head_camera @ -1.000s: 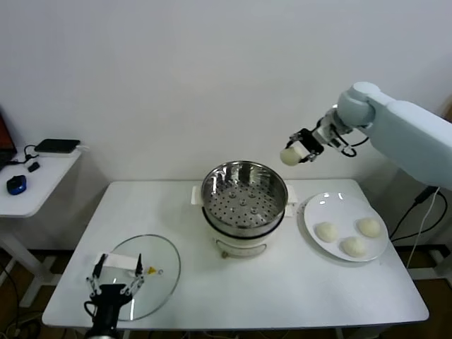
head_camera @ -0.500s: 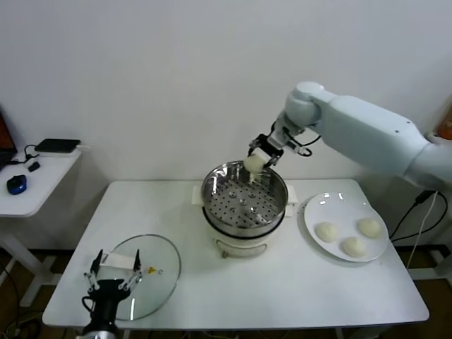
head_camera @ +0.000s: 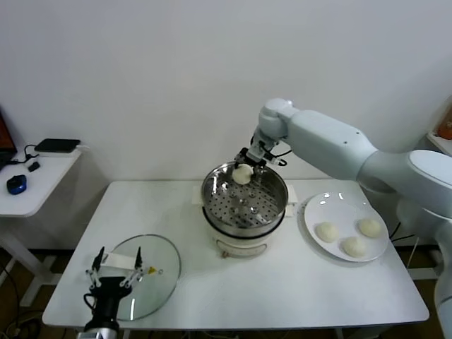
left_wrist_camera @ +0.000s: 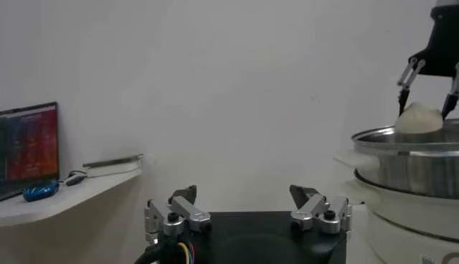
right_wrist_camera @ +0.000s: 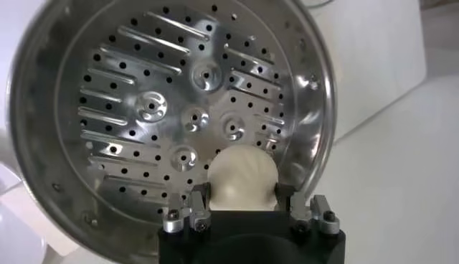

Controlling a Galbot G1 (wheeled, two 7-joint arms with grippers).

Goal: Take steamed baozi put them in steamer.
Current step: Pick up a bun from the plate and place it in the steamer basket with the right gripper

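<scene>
One small cream-white dough bun [head_camera: 242,174] is pinched tight in the right gripper [head_camera: 246,167], held just over the far rim of the shiny round steel steamer basket [head_camera: 244,195]. Three more buns [head_camera: 325,232] are left on the white round plate [head_camera: 312,211] beside it. The left gripper [head_camera: 116,277] is parked high, fingers spread apart, over the flat glass lid [head_camera: 161,272].

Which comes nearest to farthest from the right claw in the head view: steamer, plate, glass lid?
1. Steamer: directly under the right claw, which holds a baozi over the far rim.
2. Plate: on the robot's right, beside the steamer.
3. Glass lid: front left of the table, by the left claw.
</scene>
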